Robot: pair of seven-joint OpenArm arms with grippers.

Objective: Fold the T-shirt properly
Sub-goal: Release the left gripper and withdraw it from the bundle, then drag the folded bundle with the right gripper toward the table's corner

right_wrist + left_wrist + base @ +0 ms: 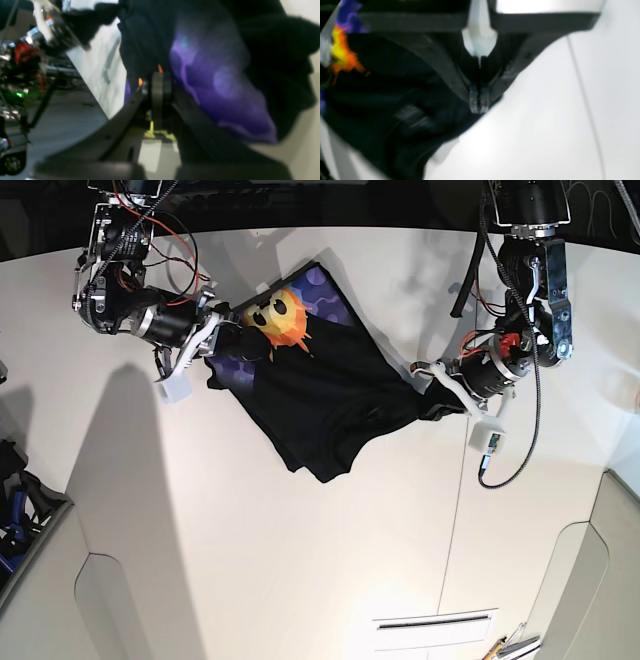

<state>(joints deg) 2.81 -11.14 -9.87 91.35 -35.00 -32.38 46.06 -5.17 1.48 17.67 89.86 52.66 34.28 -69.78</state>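
The black T-shirt (330, 395) lies bunched and stretched diagonally on the white table (300, 560), sun-face print (285, 315) up at its far end. My right gripper (232, 342) is shut on the shirt's edge next to the print. In the right wrist view its tips (161, 86) pinch cloth beside the purple patch (220, 87). My left gripper (432, 395) is shut on the opposite edge of the shirt. In the left wrist view its tips (478, 101) meet at the black cloth's border (395, 100), with the orange print (342, 52) at far left.
A table seam (455, 510) runs down the right side and shows in the left wrist view (585, 100). A cable (505, 450) hangs by the left arm. A white slotted plate (432, 630) lies near the front. The table edge and dark gear (20, 510) are at left.
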